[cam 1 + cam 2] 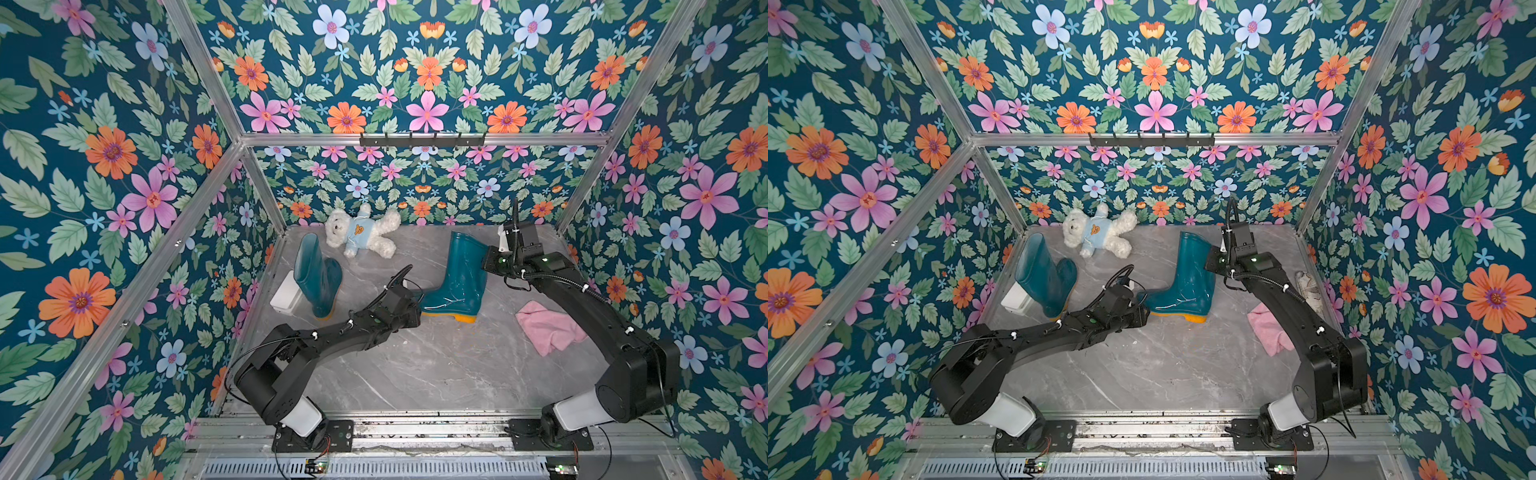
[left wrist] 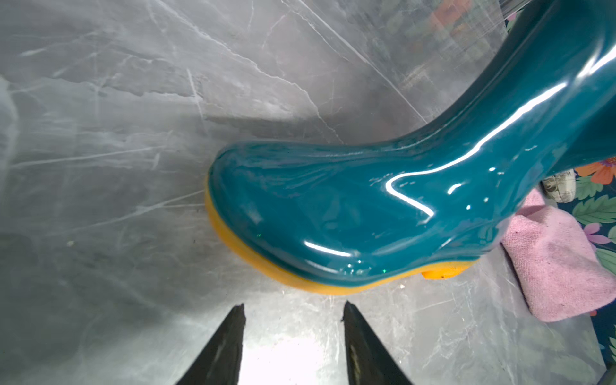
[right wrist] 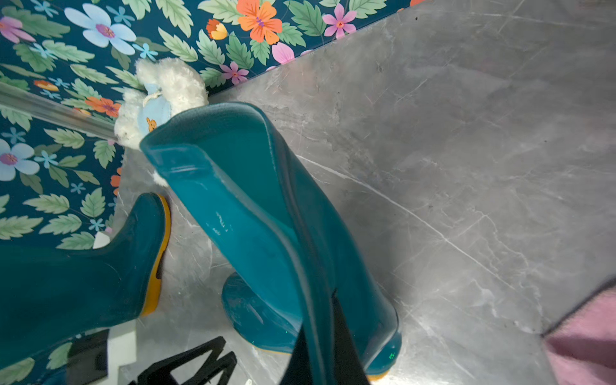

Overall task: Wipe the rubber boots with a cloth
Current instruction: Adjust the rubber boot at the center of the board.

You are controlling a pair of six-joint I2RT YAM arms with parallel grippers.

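Two glossy teal rubber boots with orange soles are on the grey marble table. One boot [image 1: 457, 282] [image 1: 1183, 282] stands upright mid-table. My right gripper [image 1: 488, 253] [image 3: 318, 310] is shut on the top rim of its shaft, one finger inside and one outside. The other boot [image 1: 318, 278] [image 3: 83, 276] leans at the left. My left gripper [image 1: 417, 305] [image 2: 293, 305] is open and empty, low over the table just in front of the upright boot's toe [image 2: 366, 206]. The pink cloth [image 1: 548, 328] [image 2: 560, 260] lies crumpled on the table at the right, held by neither gripper.
A white teddy bear [image 1: 361, 235] lies at the back of the table. A white box [image 1: 286, 295] props the leaning boot by the left wall. A small whitish crumpled thing [image 1: 1308, 286] sits by the right wall. Floral walls and aluminium posts close three sides.
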